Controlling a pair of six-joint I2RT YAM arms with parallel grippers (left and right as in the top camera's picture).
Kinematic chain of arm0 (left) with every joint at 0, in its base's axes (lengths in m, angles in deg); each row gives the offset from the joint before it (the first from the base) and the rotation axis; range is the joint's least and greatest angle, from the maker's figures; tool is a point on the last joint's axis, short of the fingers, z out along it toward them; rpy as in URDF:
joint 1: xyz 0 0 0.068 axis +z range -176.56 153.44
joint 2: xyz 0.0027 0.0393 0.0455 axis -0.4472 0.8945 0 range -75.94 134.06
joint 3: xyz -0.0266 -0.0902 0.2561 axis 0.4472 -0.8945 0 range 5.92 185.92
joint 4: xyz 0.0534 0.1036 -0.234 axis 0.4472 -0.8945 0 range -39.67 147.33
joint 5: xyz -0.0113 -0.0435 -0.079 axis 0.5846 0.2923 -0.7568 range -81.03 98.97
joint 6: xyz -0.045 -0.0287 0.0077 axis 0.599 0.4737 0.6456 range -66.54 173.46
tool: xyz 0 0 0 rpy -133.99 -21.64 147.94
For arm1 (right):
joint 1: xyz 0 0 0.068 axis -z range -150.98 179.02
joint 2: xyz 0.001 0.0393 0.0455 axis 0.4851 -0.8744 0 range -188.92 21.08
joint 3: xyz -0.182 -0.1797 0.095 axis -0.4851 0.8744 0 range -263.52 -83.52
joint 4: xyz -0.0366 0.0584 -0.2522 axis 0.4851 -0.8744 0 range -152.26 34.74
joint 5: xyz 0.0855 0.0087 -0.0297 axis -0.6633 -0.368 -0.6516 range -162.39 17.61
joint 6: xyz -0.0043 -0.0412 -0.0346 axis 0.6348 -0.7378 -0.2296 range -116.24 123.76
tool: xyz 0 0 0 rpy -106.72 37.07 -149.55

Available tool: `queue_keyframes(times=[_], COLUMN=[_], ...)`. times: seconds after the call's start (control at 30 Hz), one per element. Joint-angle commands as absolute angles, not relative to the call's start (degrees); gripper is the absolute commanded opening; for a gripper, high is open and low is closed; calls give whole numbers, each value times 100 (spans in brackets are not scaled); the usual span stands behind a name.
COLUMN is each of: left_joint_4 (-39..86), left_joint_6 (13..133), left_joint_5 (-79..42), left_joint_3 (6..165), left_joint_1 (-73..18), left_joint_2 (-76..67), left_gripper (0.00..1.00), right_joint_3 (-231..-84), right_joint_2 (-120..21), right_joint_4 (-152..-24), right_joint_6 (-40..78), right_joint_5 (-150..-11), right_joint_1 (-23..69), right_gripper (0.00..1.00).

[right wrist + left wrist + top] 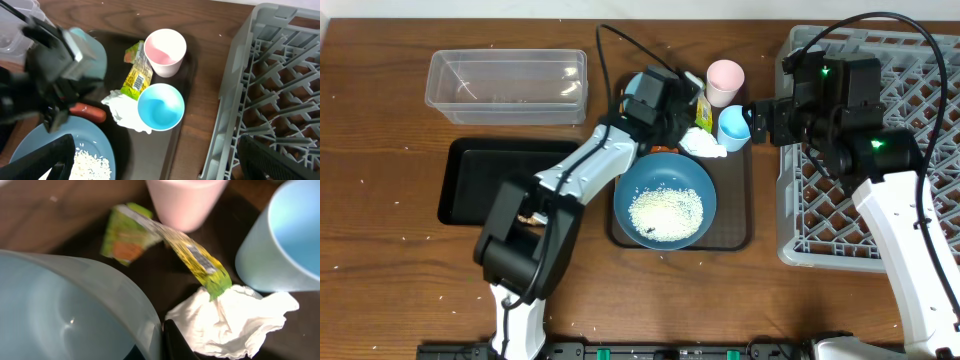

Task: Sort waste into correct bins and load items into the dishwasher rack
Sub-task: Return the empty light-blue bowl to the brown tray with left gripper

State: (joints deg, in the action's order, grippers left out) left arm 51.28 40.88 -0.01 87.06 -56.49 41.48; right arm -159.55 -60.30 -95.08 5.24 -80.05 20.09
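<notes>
My left gripper [159, 340] is shut on the rim of the small light-blue bowl [75, 310] at the back of the brown serving tray [735, 215]. Beside it lie a yellow-green wrapper [195, 260] and crumpled white tissue [230, 320]. The pink cup [165, 50] and the light-blue cup [161, 106] stand upright next to them. The large blue dish [665, 200] holds loose white rice [665, 210], and an orange stick [90, 112] lies at its far edge. My right gripper [162, 165] hangs open above the tray's right edge, near the light-blue cup, holding nothing.
The grey dishwasher rack [880, 150] fills the right side, close under my right arm. A clear plastic tub [508, 85] stands at the back left with a shallow black tray [500, 180] in front of it. Rice grains are scattered on the wooden table.
</notes>
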Motion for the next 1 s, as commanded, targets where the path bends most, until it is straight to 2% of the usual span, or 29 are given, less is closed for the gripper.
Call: queue_keyframes(times=[0.0,0.03,0.17,0.3,0.47,0.6,0.8,0.97], left_joint_4=[5168,5172,5174,5213,5168,4809,3378,2237], left_joint_6=[4003,4003,4003,4005,4068,4267,4523,4518], left_joint_5=[65,65,69,93,572,576,-682,-744], left_joint_3=[8737,8737,8737,8737,8743,8750,8748,8715], left_joint_1=[-5687,-5689,-5684,-5684,-5680,-5684,-5886,-6406], left_joint_2=[4310,4334,4356,4356,4079,3290,2269,2332], left_gripper=[13,15,36,46,50,52,52,52], right_joint_3=[-16016,-16016,-16016,-16016,-16016,-16016,-16016,-16016], right_joint_2=[-6063,-6063,-6063,-6063,-6063,-6063,-6065,-6070], right_joint_4=[-9516,-9516,-9529,-9538,-9540,-9534,-9527,-9497], right_joint_6=[539,539,539,539,539,539,541,541], right_joint_5=[-7935,-7908,-7858,-7858,-7858,-7858,-7858,-7860], right_joint_1=[1961,1961,1961,1961,1961,1961,1961,1961], right_gripper=[96,97,97,96,97,97,97,98])
